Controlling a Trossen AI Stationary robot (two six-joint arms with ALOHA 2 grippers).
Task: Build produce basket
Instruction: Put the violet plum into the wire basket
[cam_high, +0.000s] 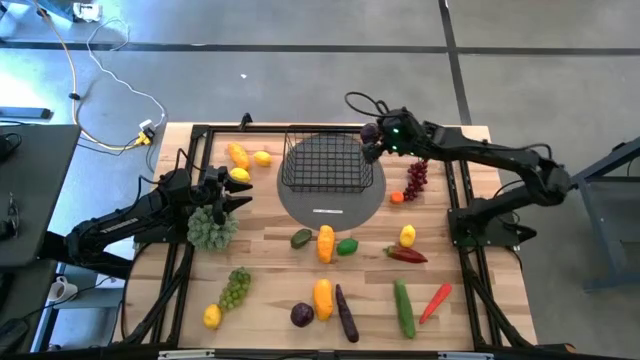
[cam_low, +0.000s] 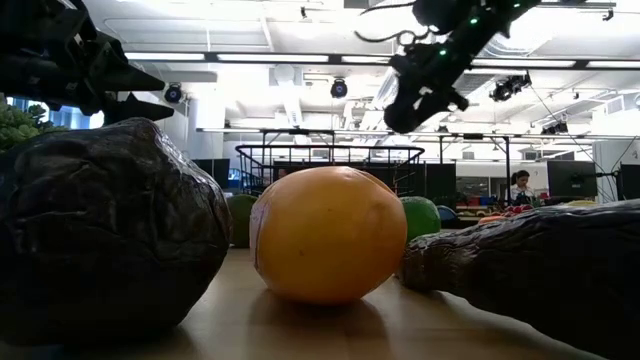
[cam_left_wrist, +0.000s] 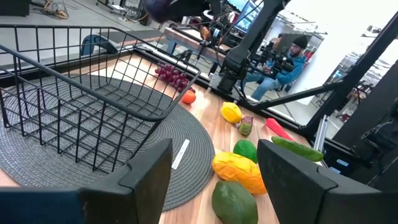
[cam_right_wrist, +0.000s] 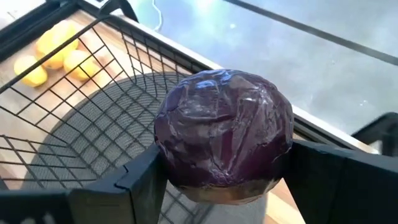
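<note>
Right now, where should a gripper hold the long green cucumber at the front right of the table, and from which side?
Grip the cucumber at its middle, coming straight down from above. It lies flat and narrow, so the fingers should close across its width. The red pepper lies close beside it, so clearance there looks tight.

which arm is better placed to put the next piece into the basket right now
The right. Its hand is shut on a round purple vegetable and hangs at the basket's right rim. The left hand is open and holds nothing, off to the basket's left.
</note>
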